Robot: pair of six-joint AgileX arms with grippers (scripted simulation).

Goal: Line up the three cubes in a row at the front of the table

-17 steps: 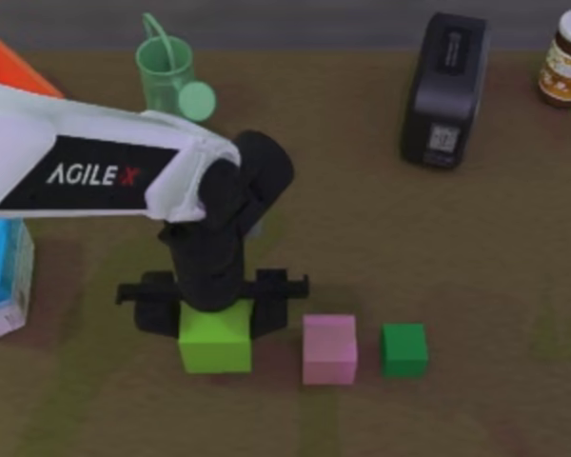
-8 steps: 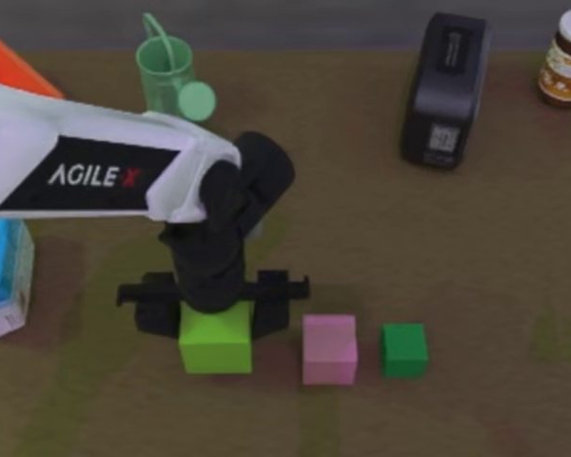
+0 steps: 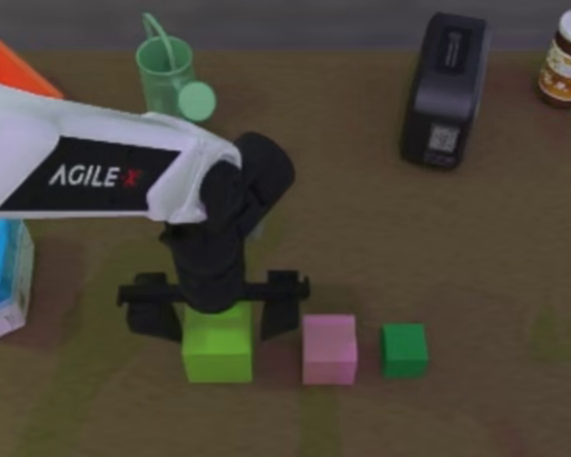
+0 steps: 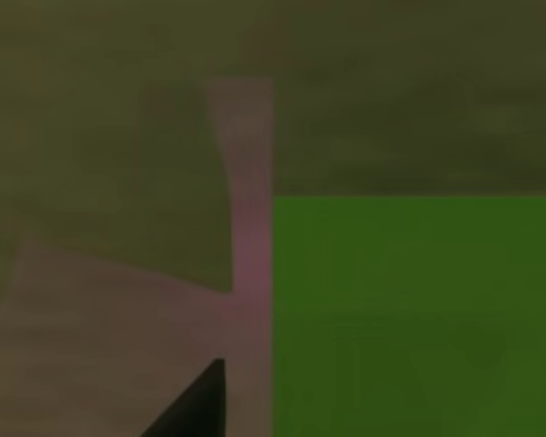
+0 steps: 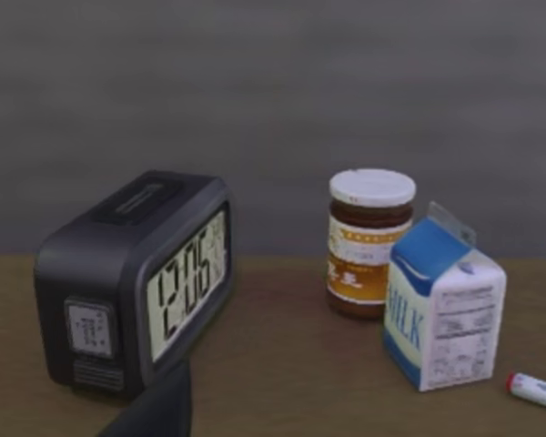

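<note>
The three cubes stand in a row near the front of the table (image 3: 476, 286): the large lime-green cube (image 3: 217, 345) on the left, the pink cube (image 3: 329, 349) in the middle, the small dark green cube (image 3: 403, 349) on the right. My left gripper (image 3: 217, 314) hangs straight over the lime-green cube, open, with a finger (image 3: 281, 305) standing off each side of it. In the left wrist view the lime-green cube (image 4: 419, 319) fills one side, and a dark fingertip (image 4: 200, 405) stands clear of its face. My right arm is out of the top view; one fingertip (image 5: 168, 401) shows off-centre in its wrist view.
A translucent green watering can (image 3: 171, 78) stands at the back left. At the back right are a black clock (image 3: 444, 88) and a jar (image 3: 565, 57). An orange box (image 3: 9, 67) and a blue-and-white carton (image 3: 0, 276) sit at the left edge.
My left gripper's fingers have spread away from the lime-green cube, letting it go. The cube sits slightly nearer the front than before. The pink and dark green cubes are unmoved.
</note>
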